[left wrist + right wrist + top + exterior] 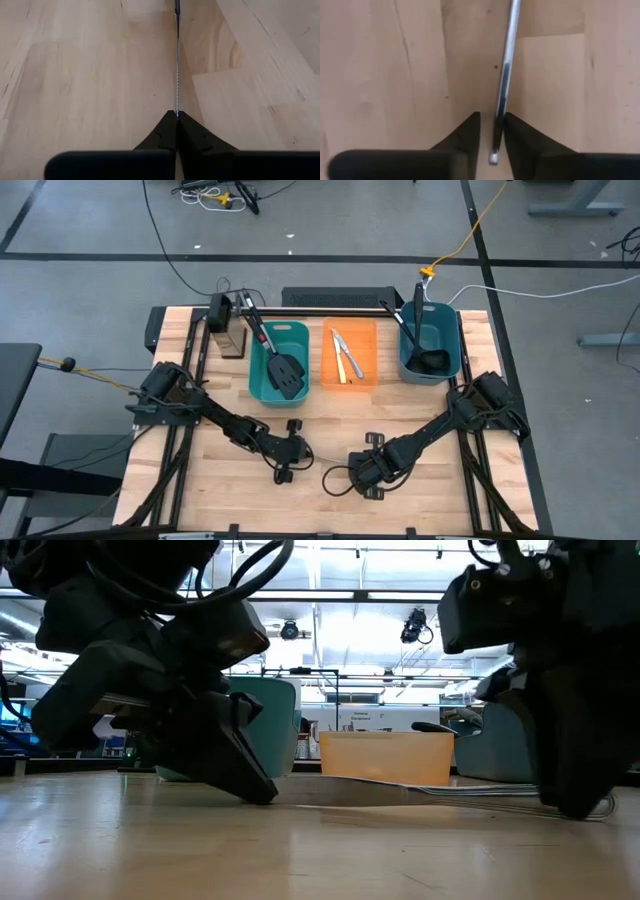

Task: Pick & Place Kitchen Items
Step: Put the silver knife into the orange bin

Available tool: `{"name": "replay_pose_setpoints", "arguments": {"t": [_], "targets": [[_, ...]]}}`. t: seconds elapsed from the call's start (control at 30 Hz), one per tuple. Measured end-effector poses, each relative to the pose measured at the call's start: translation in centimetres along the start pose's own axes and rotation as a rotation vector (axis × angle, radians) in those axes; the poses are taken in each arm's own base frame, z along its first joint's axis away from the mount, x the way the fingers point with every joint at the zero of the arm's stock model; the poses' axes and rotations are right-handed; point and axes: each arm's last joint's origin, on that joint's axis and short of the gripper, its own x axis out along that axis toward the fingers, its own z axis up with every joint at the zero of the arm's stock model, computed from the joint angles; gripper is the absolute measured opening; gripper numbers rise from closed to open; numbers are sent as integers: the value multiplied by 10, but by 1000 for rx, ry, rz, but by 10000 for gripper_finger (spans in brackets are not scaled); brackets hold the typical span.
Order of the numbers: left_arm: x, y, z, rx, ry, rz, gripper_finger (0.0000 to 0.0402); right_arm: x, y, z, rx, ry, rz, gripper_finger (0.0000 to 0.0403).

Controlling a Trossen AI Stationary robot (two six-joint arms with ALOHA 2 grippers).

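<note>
**Little readable text**

No words, labels, brand marks, numbers or signs can be read in any view, except the word "Equipment" on the back wall. The bare wood of the counter [330,510] carries no print, the teal bin [262,385] and the orange bin [365,330] show no lettering, and the room behind offers little that is legible.

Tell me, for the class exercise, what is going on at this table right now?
Two robot arms are sorting kitchen utensils into bins. Both grippers are low over the wooden table, at either end of one silver table knife. The left gripper is shut on it, seen edge-on; the right gripper has its fingers slightly apart around the other end. At the back, spatulas lie in a teal bin, knives in the orange bin, ladles in another teal bin.
</note>
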Motion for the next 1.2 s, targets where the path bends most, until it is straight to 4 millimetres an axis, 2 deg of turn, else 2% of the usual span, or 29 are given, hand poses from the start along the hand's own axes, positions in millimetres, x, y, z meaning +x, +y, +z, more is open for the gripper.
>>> {"name": "replay_pose_setpoints", "arguments": {"t": [0.17,0.27,0.37,0.53,0.67,0.8,0.97,1.2], "targets": [[0,0,-1,-7,3,0,5,-1,-3,1,39,16,8,134],[0,0,-1,-9,4,-1,4,0,-4,0,45,17,-4,139],[0,-1,-1,-10,5,-1,5,2,-7,-3,51,29,-7,112],[0,-1,-1,-5,5,-7,4,8,-10,-8,61,24,13,28],[0,-1,-1,-6,2,-10,8,9,-11,-7,61,22,18,24],[-8,-2,5,15,-10,-49,41,9,-13,-7,54,34,28,28],[-41,-1,20,40,9,-86,78,10,-12,-6,41,27,23,25],[-111,2,41,107,-41,13,88,10,-12,-6,41,19,26,25]]}}
